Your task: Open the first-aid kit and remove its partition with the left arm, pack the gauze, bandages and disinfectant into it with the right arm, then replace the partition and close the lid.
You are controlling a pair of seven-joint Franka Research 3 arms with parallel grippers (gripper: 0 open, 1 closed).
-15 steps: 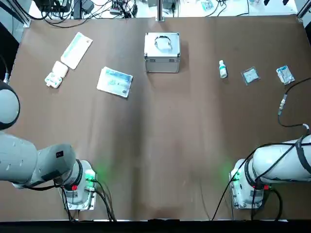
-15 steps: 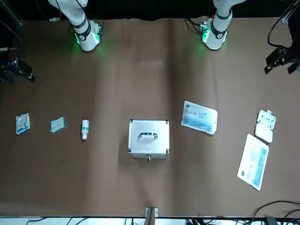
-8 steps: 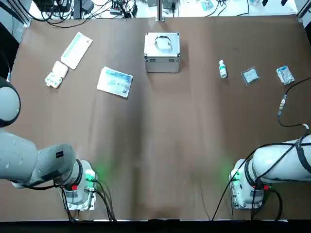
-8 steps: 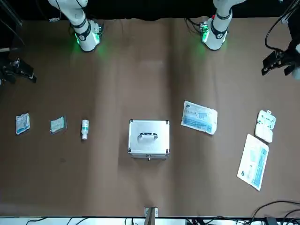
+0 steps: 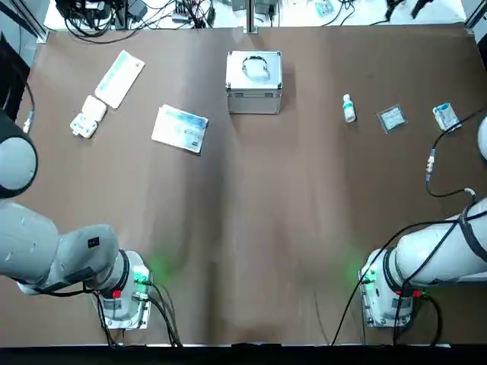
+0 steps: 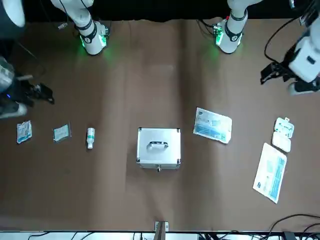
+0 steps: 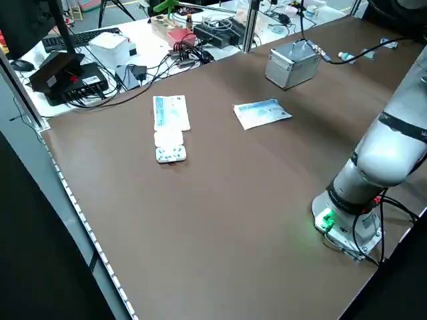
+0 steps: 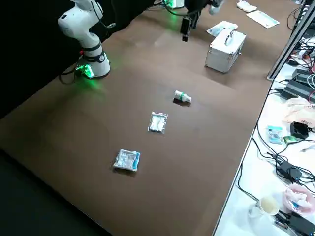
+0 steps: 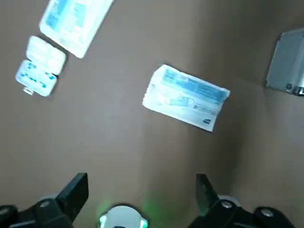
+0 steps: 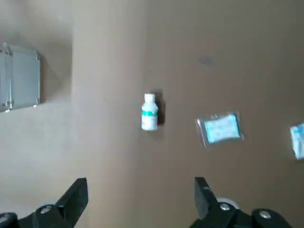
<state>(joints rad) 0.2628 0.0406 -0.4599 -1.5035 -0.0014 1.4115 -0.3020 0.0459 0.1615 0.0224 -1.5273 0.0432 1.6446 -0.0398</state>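
Top view as dial, table centre as hub, 12 o'clock at the far edge.

- Brown table (image 5: 251, 228), bare through the middle.
- Left arm (image 5: 46, 251) based at 7 o'clock, right arm (image 5: 441, 255) based at 5 o'clock, both raised clear of the surface.
- Left gripper (image 9: 140, 187) aloft toward 9 o'clock, fingers spread wide, nothing between them. Wrist view looks down on the printed packet and the long box.
- Right gripper (image 10: 140, 187) aloft toward 3 o'clock, fingers likewise spread and empty. Wrist view looks down on the bottle and one sachet.
- Silver first-aid kit (image 5: 254, 103) at 12 o'clock, near the far edge. Lid (image 5: 237, 76) down flat, wire handle (image 5: 256, 68) lying at its middle. Interior hidden, so cannot tell where the partition sits.
- Long pale narrow box (image 5: 120, 78) at 10 o'clock, set diagonally.
- Blue-printed flat packet (image 5: 180, 128) at 11 o'clock, between long box and kit, apart from both.
- Small white moulded case (image 5: 88, 116) just beside the near end of the long box.
- Blue-and-white pouch (image 5: 447, 116) at 2 o'clock, close to the right edge.
- Clear flat sachet (image 5: 392, 118) at 2 o'clock, between pouch and bottle.
- Disinfectant (image 5: 348, 109) at 1 o'clock, lying on its side, cap toward the far edge, well apart from the kit.
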